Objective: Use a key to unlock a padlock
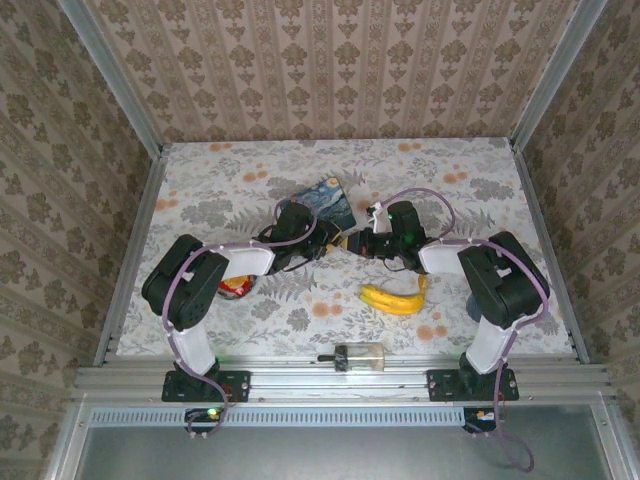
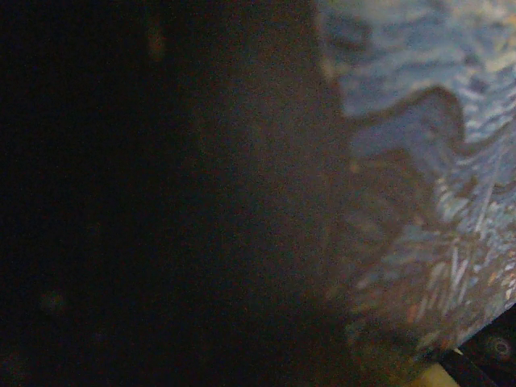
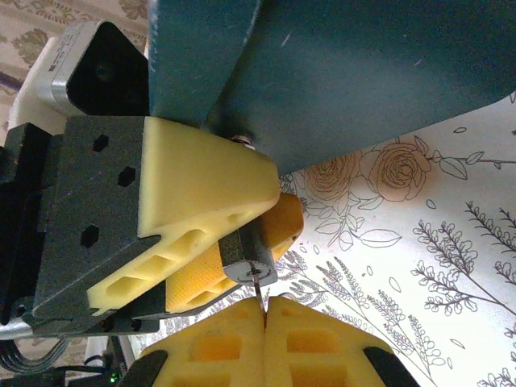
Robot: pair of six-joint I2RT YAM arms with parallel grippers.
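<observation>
At the middle of the table in the top view, my left gripper (image 1: 335, 243) and right gripper (image 1: 358, 243) meet tip to tip. The right wrist view has the left gripper's yellow fingers (image 3: 201, 185) shut on the small dark padlock (image 3: 251, 260), whose silver keyhole face points at the right gripper (image 3: 264, 305). The right gripper's pads are pressed together on the thin metal key (image 3: 259, 289). The key's blade tip sits in the keyhole. The padlock's shackle is hidden behind the left fingers. The left wrist view is mostly dark.
A blue painted tin box (image 1: 325, 200) lies just behind the grippers and looms close in the left wrist view (image 2: 419, 161). A banana (image 1: 395, 297) lies front right. A clear cylinder with a black cap (image 1: 358, 356) rests on the front rail. A red-and-yellow item (image 1: 235, 288) sits under the left arm.
</observation>
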